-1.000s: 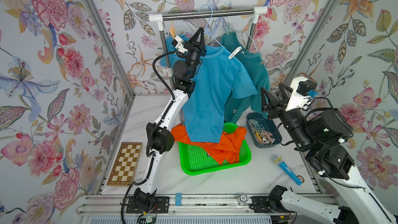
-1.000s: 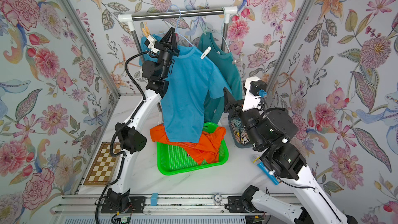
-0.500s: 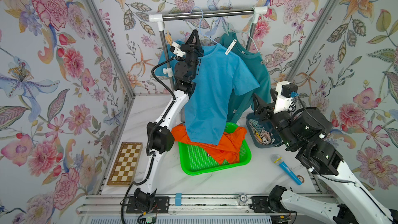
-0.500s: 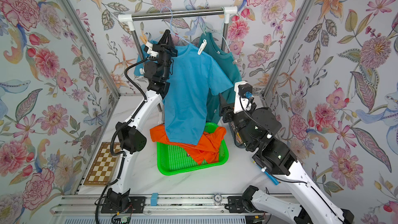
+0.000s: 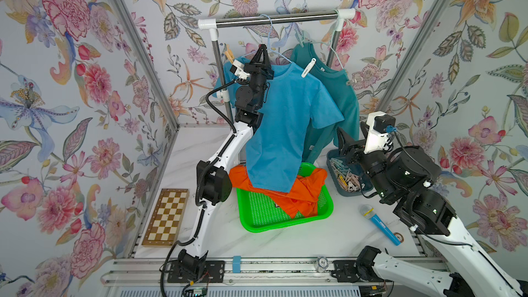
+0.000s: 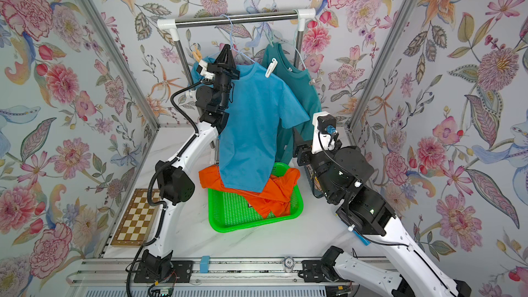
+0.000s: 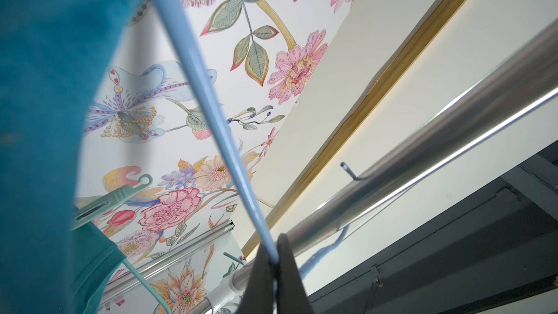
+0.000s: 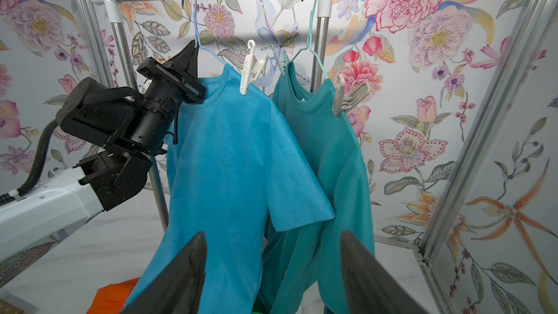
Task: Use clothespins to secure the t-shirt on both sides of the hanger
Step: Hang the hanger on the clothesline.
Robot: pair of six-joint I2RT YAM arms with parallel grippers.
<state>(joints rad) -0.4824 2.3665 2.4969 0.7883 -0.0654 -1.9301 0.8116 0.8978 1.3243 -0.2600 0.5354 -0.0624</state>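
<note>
Blue t-shirt (image 5: pixel 285 127) hangs on a pale wire hanger (image 7: pixel 211 110), whose neck the left gripper (image 5: pixel 262 51) pinches between pressed-together fingers, steadying it. One white clothespin (image 5: pixel 308 67) bites the shoulder on the side away from that gripper. A beige clip (image 5: pixel 228 53) stands just behind its wrist, gripping the other shoulder. The right gripper (image 8: pixel 272 237) is spread and empty, facing the shirt, with the loose clothespins (image 5: pixel 343 175) in a dark bin (image 5: pixel 357 192) just beneath it. Both sides look secured; the next move likely calls for the left gripper letting go of the hanger. No writing is legible; a patch on the orange garment (image 5: pixel 303 195) is too small to read.
</note>
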